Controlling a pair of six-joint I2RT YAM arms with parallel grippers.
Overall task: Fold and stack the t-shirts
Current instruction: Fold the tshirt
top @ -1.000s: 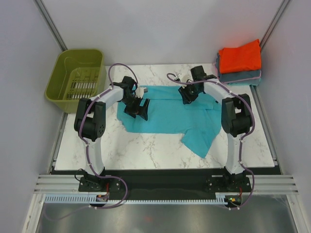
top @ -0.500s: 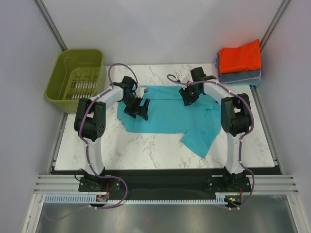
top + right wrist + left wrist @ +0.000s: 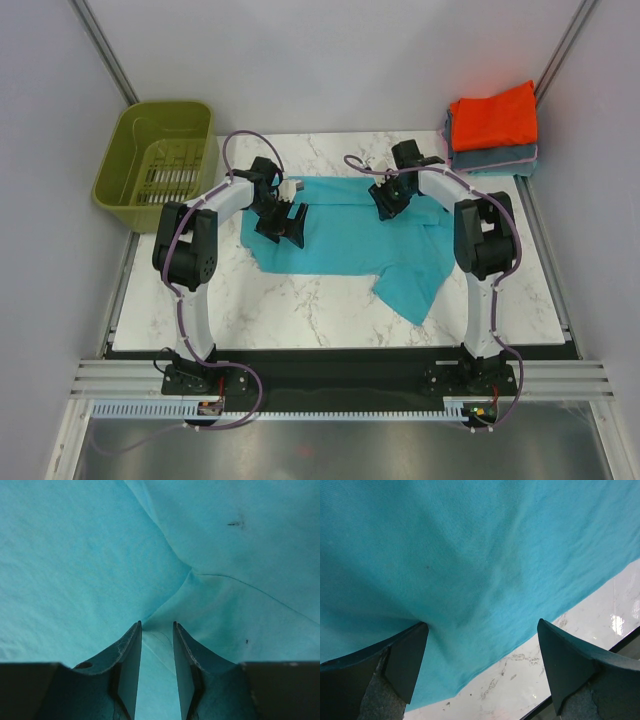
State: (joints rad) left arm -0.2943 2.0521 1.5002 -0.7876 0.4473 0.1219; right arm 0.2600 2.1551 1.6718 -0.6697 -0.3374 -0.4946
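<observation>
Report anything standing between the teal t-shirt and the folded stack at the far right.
Nothing loose visible. Between the teal t-shirt and the folded stack lie only bare table and the right arm's own forearm.

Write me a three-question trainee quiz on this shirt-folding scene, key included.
1. True or false: the left hand is wide open over the teal shirt.
2. Which colour lies on top of the folded stack at the far right? A) orange-red B) grey-blue C) teal
3. Fill in: the olive-green basket stands beside the far ___ corner of the table.

Key: 1 true; 2 A; 3 left.
</observation>
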